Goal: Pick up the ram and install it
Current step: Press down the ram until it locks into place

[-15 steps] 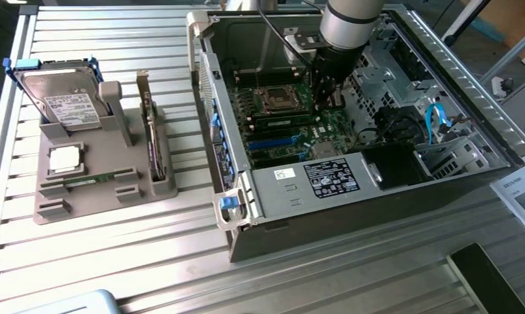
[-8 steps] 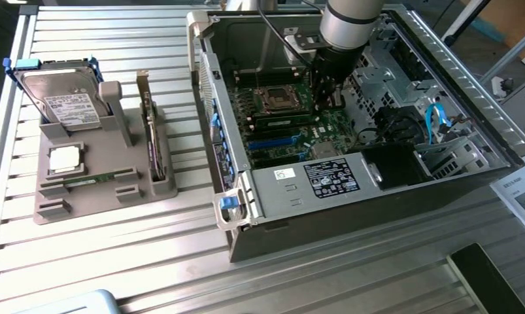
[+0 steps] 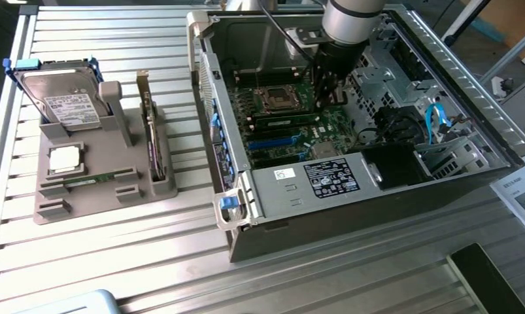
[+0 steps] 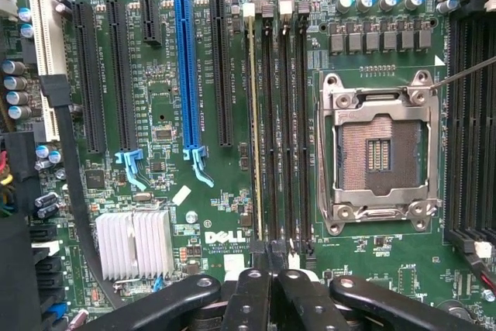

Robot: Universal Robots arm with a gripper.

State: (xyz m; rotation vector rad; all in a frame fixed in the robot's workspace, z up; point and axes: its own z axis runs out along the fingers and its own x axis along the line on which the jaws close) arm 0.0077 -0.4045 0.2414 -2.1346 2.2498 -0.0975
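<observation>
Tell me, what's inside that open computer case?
Inside the case lies a green motherboard with an empty CPU socket, long slots, one blue, and a ram standing in its slot. The gripper covers the slots' near ends.

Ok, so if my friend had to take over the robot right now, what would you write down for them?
Gripper: shut, inside the computer case, right at one end of the ram; contact is unclear.
Ram: standing on edge in a memory slot beside the CPU socket.
Second green stick: in the grey holder outside the case.
Done: ram picked up and brought to its slot.
Left: I cannot tell whether it is pushed fully in.
</observation>
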